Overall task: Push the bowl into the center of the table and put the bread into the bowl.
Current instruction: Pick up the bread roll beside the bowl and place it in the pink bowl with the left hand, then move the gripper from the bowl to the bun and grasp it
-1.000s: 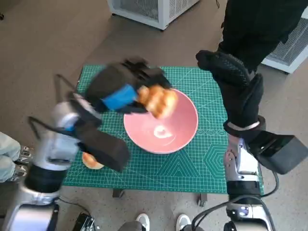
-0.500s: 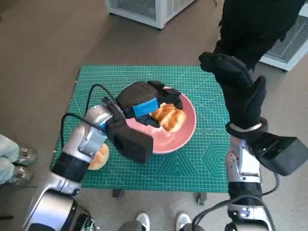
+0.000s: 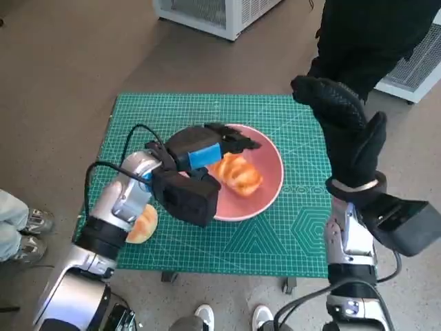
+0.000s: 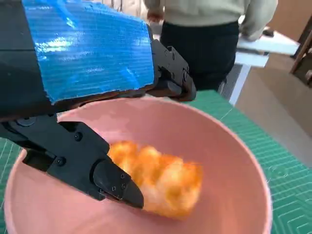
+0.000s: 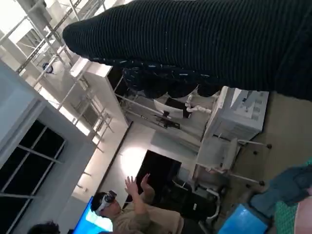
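The pink bowl [image 3: 267, 160] sits near the middle of the green mat [image 3: 296, 221]. A golden bread roll [image 3: 238, 174] lies inside it. My left hand [image 3: 203, 149], blue tape on its back, hovers over the bowl's left half with its fingers apart. In the left wrist view one black fingertip [image 4: 116, 183] sits right beside the bread [image 4: 163, 181] in the bowl [image 4: 222, 148], and the other fingers arch above it. A second roll [image 3: 142, 225] lies on the mat by my left forearm. My gloved right hand [image 3: 346, 131] is raised over the mat's right edge, holding nothing.
A person in dark trousers [image 3: 365, 34] stands at the far right corner of the table. A white cabinet [image 3: 213, 14] stands beyond the table. Shoes [image 3: 207, 317] show at the near edge, and a leg [image 3: 10, 221] at the left. Another person [image 5: 127, 207] appears in the right wrist view.
My left hand brought the bread down from above the bowl's left rim into the bowl and spread its fingers off it. The right hand barely moved.
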`<control>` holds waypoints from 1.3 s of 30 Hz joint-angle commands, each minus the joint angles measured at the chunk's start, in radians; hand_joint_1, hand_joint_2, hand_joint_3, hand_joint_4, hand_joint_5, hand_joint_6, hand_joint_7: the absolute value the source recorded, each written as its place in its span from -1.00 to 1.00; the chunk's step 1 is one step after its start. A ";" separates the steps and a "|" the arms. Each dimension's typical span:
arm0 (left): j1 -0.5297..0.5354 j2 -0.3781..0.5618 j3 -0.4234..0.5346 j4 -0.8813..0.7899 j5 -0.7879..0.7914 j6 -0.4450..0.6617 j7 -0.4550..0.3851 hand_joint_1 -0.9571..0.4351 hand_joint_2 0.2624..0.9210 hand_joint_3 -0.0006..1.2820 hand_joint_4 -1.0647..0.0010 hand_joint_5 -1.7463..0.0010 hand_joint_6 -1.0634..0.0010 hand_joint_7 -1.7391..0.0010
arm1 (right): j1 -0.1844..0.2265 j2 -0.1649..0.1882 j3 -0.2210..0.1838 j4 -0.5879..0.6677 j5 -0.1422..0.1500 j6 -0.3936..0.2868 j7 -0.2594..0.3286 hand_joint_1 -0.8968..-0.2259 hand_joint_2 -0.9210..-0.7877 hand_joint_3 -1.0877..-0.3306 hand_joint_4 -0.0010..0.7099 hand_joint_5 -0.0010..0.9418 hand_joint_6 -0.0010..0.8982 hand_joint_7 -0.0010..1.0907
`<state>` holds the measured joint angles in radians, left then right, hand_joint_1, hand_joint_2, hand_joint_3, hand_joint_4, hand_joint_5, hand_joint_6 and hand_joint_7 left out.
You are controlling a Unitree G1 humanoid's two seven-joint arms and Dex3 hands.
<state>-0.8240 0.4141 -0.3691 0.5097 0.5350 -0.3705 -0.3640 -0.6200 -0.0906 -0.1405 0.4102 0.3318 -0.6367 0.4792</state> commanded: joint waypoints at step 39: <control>0.574 0.536 0.473 -0.579 -0.215 -0.013 -0.196 -0.15 0.40 -0.99 0.65 0.99 0.31 0.98 | -0.013 0.025 0.012 0.064 0.006 0.003 0.014 -0.49 -1.00 0.00 -0.39 -1.00 -0.76 0.00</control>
<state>-0.2916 0.9301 0.0861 -0.0344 0.3162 -0.3956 -0.5479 -0.6284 -0.0692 -0.1267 0.4512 0.3330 -0.6341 0.4828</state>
